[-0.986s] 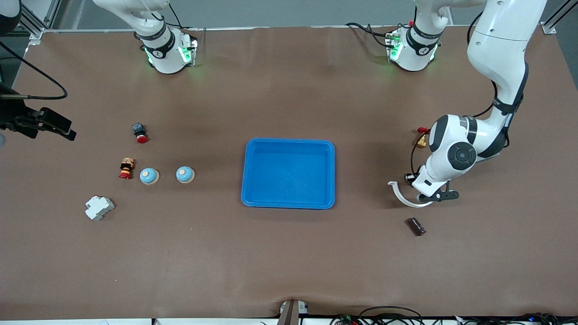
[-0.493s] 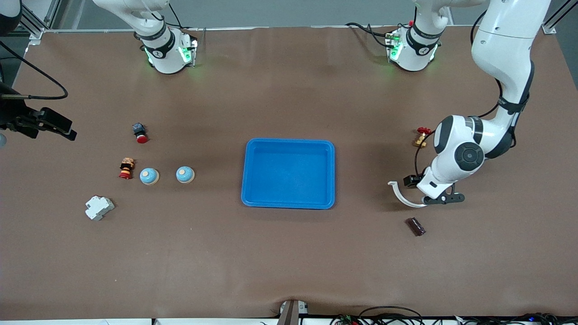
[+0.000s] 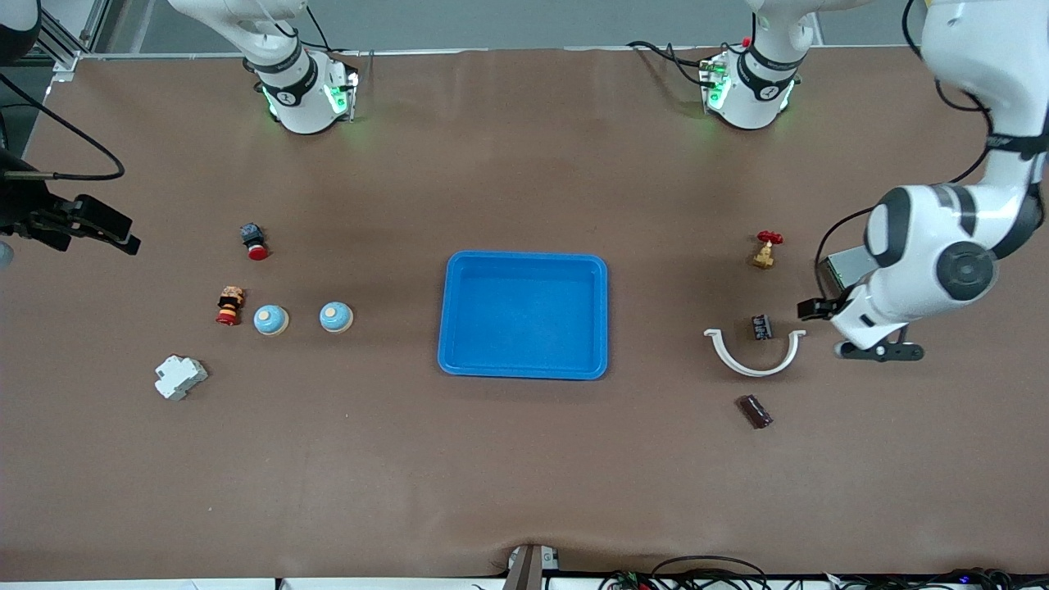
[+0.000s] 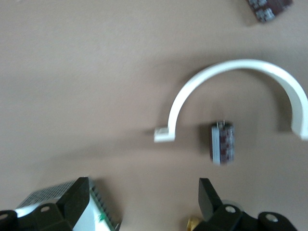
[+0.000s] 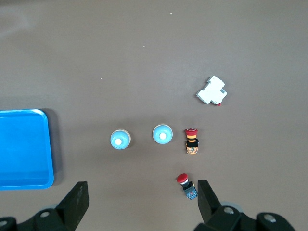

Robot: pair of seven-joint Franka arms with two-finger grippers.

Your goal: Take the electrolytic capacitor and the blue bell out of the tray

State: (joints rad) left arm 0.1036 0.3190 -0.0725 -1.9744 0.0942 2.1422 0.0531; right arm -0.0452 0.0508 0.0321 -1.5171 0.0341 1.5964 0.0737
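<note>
Reading the table with 12 o'clock toward my bases and 6 o'clock toward the front camera, I start at the right arm's end. My right gripper [image 5: 140,195] waits there over the table's edge, its 2 fingers spread wide with nothing between them.

At about 3 o'clock from it sits a red-capped push button [image 3: 254,241]. At 6 o'clock from that button stands a red and yellow stacked switch [image 3: 230,305], and a white breaker [image 3: 180,377] lies at 7 o'clock from the switch. The 2 bells are on the table, apart from each other. The first bell [image 3: 270,319] is just beside the switch at its 3 o'clock, and the second bell [image 3: 336,316] is at 3 o'clock from the first. Both are outside the blue tray [image 3: 524,370], which sits mid-table.

At 3 o'clock from the tray lies a white curved clamp [image 3: 750,365]. The capacitor [image 3: 762,327] rests on the table inside its arc, touching nothing. A brass valve [image 3: 765,250] with a red handle is at 12 o'clock from the capacitor. A dark brown part [image 3: 755,410] lies at 6 o'clock from the clamp.

My left gripper [image 4: 143,192] hangs over the table at 3 o'clock from the clamp, fingers fully apart and holding nothing. Beside 1 finger is what looks like a finned metal block [image 4: 57,204].
</note>
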